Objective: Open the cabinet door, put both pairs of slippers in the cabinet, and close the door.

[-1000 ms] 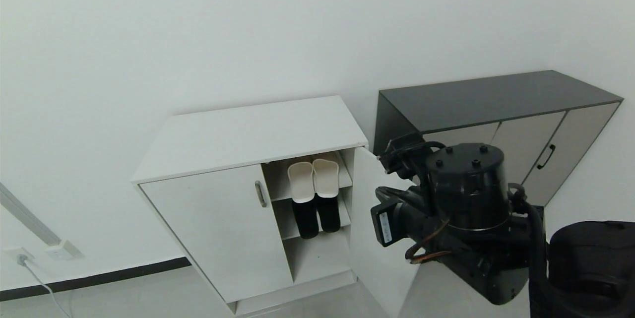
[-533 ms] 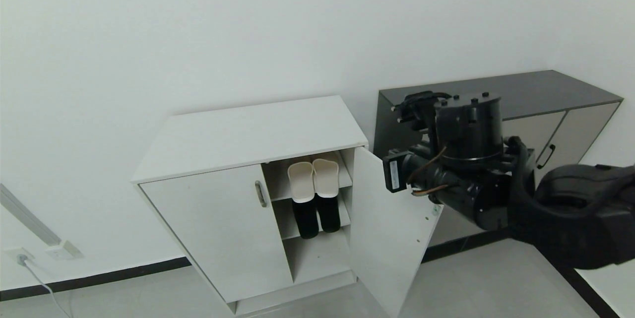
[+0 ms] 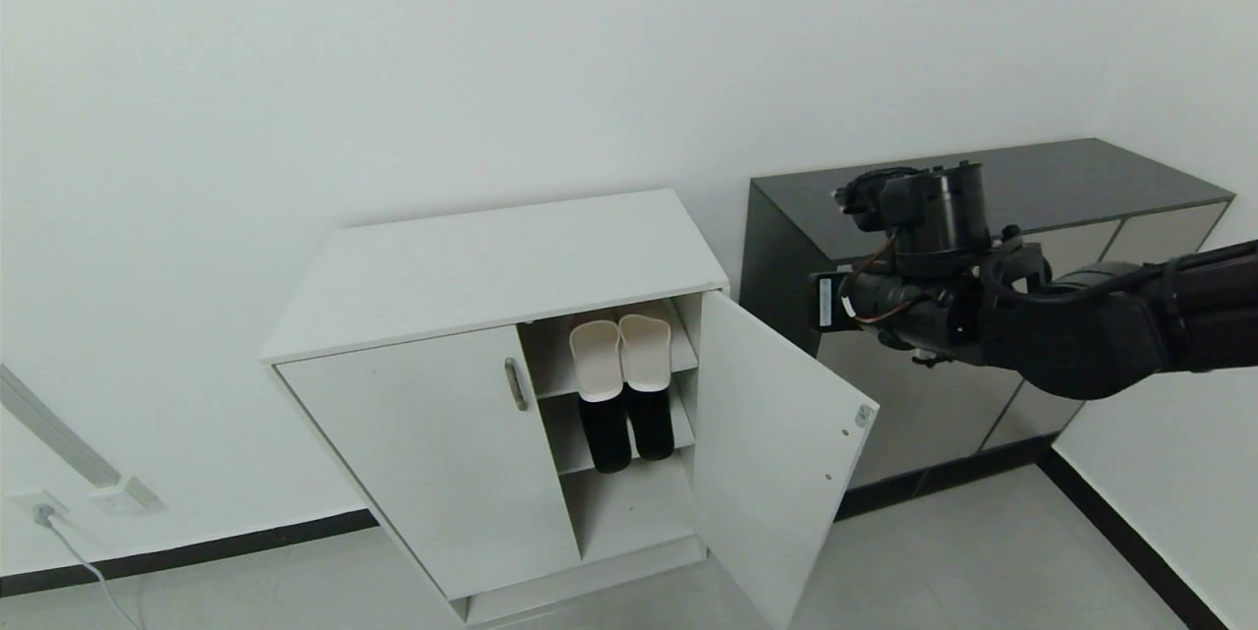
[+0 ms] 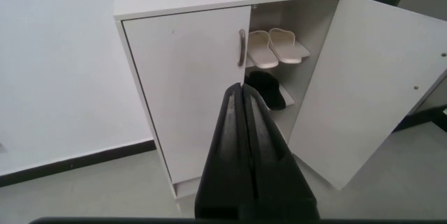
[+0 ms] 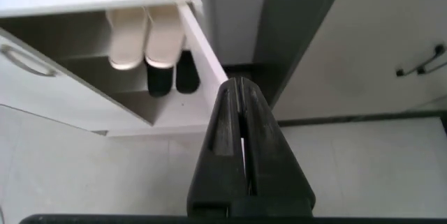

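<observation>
Since the white slippers and black slippers are sitting inside the cabinet, I am facing only the closing: my right gripper, clamped empty like my left gripper, is hovering at two o'clock of the open door, which needs pushing toward nine o'clock

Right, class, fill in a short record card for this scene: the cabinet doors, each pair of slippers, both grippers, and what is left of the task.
Cabinet: white cabinet, beside a dark cabinet
Right door: swung open
Left door: shut
White slippers: side by side on the upper shelf
Black slippers: side by side on the middle shelf
Left gripper: shut, empty, facing the cabinet front
Right gripper: shut, empty, held in front of the dark cabinet
Left to do: close the right door
</observation>
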Available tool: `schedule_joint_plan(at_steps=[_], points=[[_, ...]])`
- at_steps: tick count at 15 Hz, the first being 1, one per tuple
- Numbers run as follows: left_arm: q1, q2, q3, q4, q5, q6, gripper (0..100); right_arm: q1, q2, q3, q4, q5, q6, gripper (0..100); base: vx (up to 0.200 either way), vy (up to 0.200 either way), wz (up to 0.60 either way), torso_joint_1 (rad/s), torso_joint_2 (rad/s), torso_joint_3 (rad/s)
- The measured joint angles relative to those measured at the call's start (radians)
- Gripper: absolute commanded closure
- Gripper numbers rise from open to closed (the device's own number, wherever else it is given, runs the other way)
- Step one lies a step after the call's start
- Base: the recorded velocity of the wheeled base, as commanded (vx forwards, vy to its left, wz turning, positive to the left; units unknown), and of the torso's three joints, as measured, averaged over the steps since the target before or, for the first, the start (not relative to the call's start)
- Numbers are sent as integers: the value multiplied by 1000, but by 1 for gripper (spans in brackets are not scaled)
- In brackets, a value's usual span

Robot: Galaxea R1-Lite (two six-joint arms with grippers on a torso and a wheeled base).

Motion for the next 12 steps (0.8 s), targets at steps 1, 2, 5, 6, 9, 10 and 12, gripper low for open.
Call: schedule_joint_plan(at_steps=[1,2,5,6,9,10,12], points=[[0,0,0,0,0,0,100,-12,19,-1,-2,2,1,100,0,0,0,0,0,0],[-1,0,0,0,0,0,100,-21,37,-1,-5,2,2,100,0,0,0,0,0,0],[0,0,0,0,0,0,100,-48,90,-4,-48,3,-2,100,0,0,0,0,0,0],[0,0,0,0,0,1,100,-54,111,-7,-64,3,-4,100,0,0,0,0,0,0],[0,0,0,0,0,2,100,-64,169,-17,-98,2,-7,100,0,0,0,0,0,0],[0,0,0,0,0,2,100,-65,190,-26,-101,2,-8,100,0,0,0,0,0,0],[-1,0,0,0,0,2,100,-67,223,-43,-104,2,-8,100,0,0,0,0,0,0]])
